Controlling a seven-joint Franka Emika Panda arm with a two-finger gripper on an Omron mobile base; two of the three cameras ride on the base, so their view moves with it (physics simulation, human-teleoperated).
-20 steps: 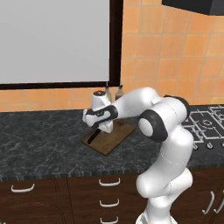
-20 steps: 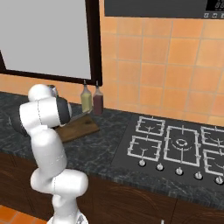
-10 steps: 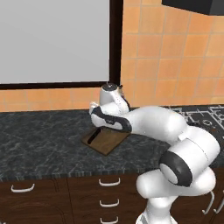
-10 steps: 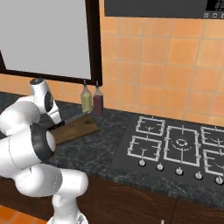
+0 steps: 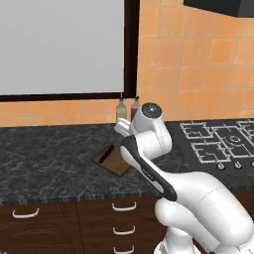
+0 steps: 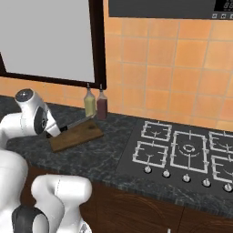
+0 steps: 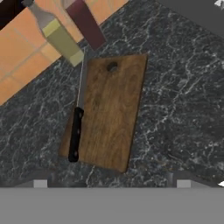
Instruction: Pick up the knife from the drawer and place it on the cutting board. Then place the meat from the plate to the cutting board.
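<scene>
The knife (image 7: 76, 131), black-handled with a slim silver blade, lies flat along the left edge of the dark wooden cutting board (image 7: 111, 109). It also shows on the cutting board (image 5: 116, 161) (image 6: 77, 135) in both base views. My gripper (image 7: 111, 183) hovers above the board's near end, open, its fingertips (image 7: 40, 183) far apart with nothing between them. A drawer (image 5: 25, 213), wide with a curved silver handle, sits shut under the counter at the left. The plate and the meat are out of view.
A yellow-green bottle (image 7: 59, 37) and a dark red bottle (image 7: 85, 24) stand just beyond the board against the tiled wall. A gas hob (image 6: 186, 148) lies to the right. Narrow stacked drawers (image 5: 124, 218) are below the black counter (image 5: 44, 158).
The jaws have spread wide and the hand has risen off the board while the arm swung into a new pose. The knife stays lying on the board.
</scene>
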